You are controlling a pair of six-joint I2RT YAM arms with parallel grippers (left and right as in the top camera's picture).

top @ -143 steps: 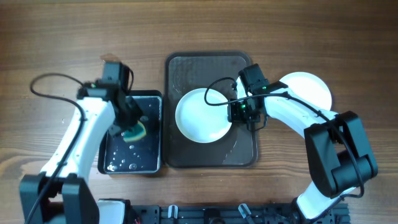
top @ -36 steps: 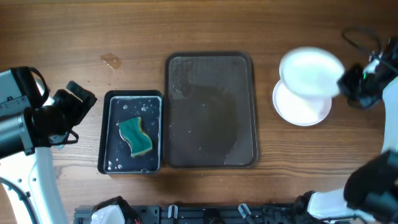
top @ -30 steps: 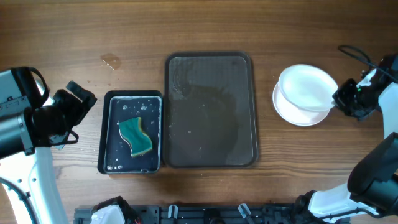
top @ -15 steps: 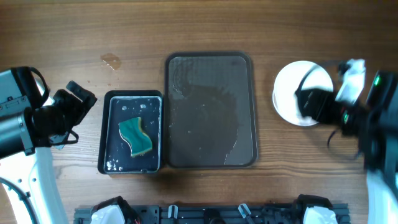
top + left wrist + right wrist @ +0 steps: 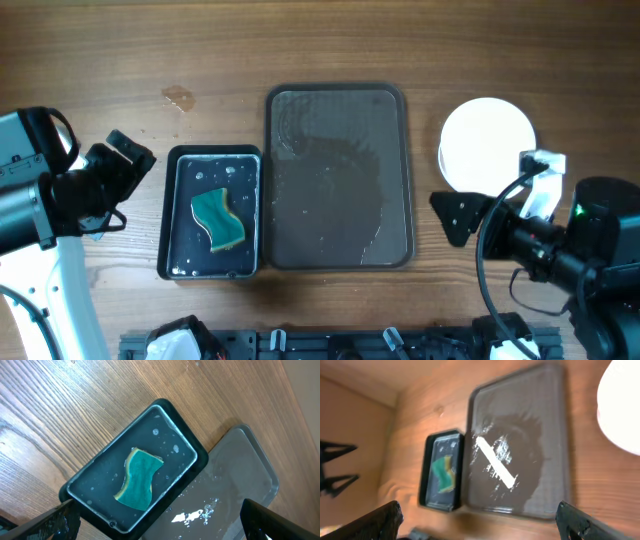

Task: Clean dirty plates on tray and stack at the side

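The plates (image 5: 487, 150) lie stacked on the wood right of the tray, plain white on top; in the right wrist view the plates (image 5: 622, 410) show blurred at the upper right. The dark tray (image 5: 340, 175) holds no plate, only a wet film, and the tray (image 5: 520, 450) glints with water. My right gripper (image 5: 455, 215) hovers high near the front, left of and below the stack, open and empty; its jaws stand wide in the right wrist view (image 5: 479, 510). My left gripper (image 5: 125, 185) hangs open and empty, high at the left of the water tray (image 5: 157, 510).
A black water tray (image 5: 211, 212) with a green-yellow sponge (image 5: 219, 219) sits left of the big tray; the sponge (image 5: 138, 480) lies flat in shallow water. A small wet mark (image 5: 178, 98) is on the wood at the back left.
My right gripper opened and let go of the plate, which now lies flat on the stack. The right arm pulled away toward the front and rose. The left arm also rose.
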